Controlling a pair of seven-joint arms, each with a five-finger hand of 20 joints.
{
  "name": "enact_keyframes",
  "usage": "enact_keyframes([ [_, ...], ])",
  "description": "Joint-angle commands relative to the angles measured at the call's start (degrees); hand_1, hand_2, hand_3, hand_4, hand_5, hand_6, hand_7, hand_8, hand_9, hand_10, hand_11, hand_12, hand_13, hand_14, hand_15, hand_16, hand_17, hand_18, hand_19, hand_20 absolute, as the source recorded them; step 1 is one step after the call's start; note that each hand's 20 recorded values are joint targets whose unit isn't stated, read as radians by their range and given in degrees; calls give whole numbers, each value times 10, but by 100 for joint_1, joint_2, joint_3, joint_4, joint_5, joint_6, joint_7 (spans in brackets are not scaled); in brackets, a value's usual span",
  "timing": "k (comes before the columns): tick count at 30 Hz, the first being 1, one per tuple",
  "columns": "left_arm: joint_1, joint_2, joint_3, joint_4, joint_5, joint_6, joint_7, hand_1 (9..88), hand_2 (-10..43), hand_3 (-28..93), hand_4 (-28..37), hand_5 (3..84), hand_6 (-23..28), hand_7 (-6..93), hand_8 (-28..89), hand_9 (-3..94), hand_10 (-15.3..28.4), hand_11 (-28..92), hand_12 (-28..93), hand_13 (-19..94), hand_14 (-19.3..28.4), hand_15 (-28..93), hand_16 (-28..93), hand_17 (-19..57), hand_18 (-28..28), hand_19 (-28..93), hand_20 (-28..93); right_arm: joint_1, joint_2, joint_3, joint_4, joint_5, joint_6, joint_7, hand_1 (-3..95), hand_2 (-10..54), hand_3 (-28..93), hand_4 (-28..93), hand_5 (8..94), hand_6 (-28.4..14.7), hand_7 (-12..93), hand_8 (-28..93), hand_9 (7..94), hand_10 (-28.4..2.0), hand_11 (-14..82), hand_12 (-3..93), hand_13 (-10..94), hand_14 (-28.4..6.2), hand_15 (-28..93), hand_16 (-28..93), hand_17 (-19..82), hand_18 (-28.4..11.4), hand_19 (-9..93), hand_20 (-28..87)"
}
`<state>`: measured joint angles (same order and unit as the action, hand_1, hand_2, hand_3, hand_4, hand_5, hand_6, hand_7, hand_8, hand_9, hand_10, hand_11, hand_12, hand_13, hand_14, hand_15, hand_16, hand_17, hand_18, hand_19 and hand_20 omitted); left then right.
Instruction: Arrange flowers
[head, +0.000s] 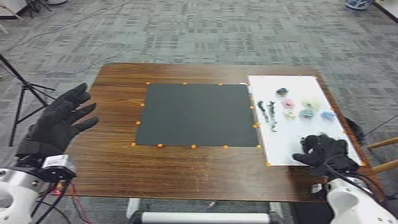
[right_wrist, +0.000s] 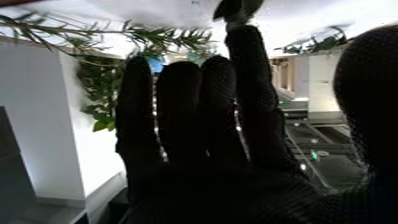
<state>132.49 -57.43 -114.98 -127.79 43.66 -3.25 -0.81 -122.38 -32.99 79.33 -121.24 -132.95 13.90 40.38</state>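
Tabletop (head: 191, 172) of brown wood carries one dark mat (head: 197, 115). Nearer than the mat and to its right, I have my right hand (head: 325, 153) at the near end of one white sheet (head: 280, 142), fingers partly curled, thumb apart. My left hand (head: 53, 126) hangs left of the mat, open. On the sheet, right of the mat, I make out two dark sprigs (head: 273, 120) and six flower heads (head: 306, 114). Beyond the mat spreads grey carpet (head: 178, 37), with one blue-and-white pot (head: 359, 4) far off rightward.
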Motion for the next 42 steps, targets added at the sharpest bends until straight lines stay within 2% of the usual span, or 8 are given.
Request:
enact_keyframes([
  [1, 30, -6, -59, -54, -32, 66, -17, 280, -95, 646, -283, 154, -6, 199, -94, 109, 69, 177, 238, 40, 106, 403, -38, -116, 205, 382, 87, 102, 64, -93, -124, 0, 440, -122, 231, -95, 828, -283, 479, -16, 562, -209, 438, -147, 660, 526, 404, -155, 814, 396, 163, -195, 657, 360],
  [4, 29, -6, -67, -53, -30, 54, -25, 280, -95, 646, -283, 154, -7, 199, -94, 109, 70, 175, 239, 40, 107, 403, -38, -116, 205, 381, 87, 117, 71, -39, -144, -63, 278, 1, 230, -95, 829, -283, 480, -15, 562, -210, 438, -147, 660, 525, 406, -154, 813, 394, 163, -195, 657, 359],
  [6, 36, -10, -75, -58, -34, 52, -22, 281, -94, 644, -283, 154, -7, 199, -94, 109, 69, 174, 240, 40, 106, 403, -38, -117, 205, 382, 88, 28, 114, 118, -188, -45, -60, 64, 228, -95, 831, -283, 481, -15, 563, -210, 438, -146, 660, 524, 408, -154, 812, 394, 163, -195, 658, 360],
  [9, 37, -1, -79, -65, 25, 58, -42, 280, -94, 645, -283, 154, -6, 198, -93, 109, 69, 174, 241, 40, 106, 403, -37, -117, 205, 382, 88, -289, 206, 466, -259, 73, -142, 65, 221, -95, 832, -283, 479, -16, 561, -211, 437, -147, 660, 527, 405, -156, 812, 398, 162, -197, 658, 360],
  [16, 61, -4, -94, -69, -40, 52, -21, 280, -94, 645, -283, 155, -6, 197, -93, 110, 69, 172, 242, 40, 106, 401, -37, -117, 205, 382, 87, -865, 273, 1052, -443, 238, -509, -86, 215, -95, 833, -283, 482, -17, 558, -209, 441, -148, 659, 526, 408, -159, 813, 400, 162, -198, 659, 363],
  [29, 23, 15, -88, -54, -32, 53, 17, 279, -93, 643, -283, 155, -6, 194, -91, 110, 69, 171, 243, 40, 106, 399, -36, -116, 204, 381, 89, -498, 298, 542, -93, 179, -725, -135, 213, -95, 830, -283, 488, -17, 556, -206, 446, -148, 657, 530, 412, -159, 812, 403, 160, -199, 657, 363],
  [38, 23, 48, -56, -32, -44, 48, 31, 276, -93, 646, -283, 156, -5, 193, -91, 111, 70, 172, 243, 40, 106, 397, -35, -116, 204, 380, 89, -345, 368, 382, -52, -23, -1031, 115, 210, -95, 832, -283, 488, -18, 555, -205, 444, -147, 655, 531, 410, -159, 811, 404, 158, -199, 655, 361],
  [42, 1, 65, -62, -22, -49, 15, 18, 277, -92, 643, -283, 156, -5, 193, -90, 111, 71, 172, 242, 41, 107, 397, -34, -116, 204, 380, 89, 19, 379, -42, 107, -165, -1083, 319, 214, -95, 831, -283, 493, -19, 556, -204, 453, -147, 656, 528, 422, -159, 811, 401, 163, -197, 657, 360],
])
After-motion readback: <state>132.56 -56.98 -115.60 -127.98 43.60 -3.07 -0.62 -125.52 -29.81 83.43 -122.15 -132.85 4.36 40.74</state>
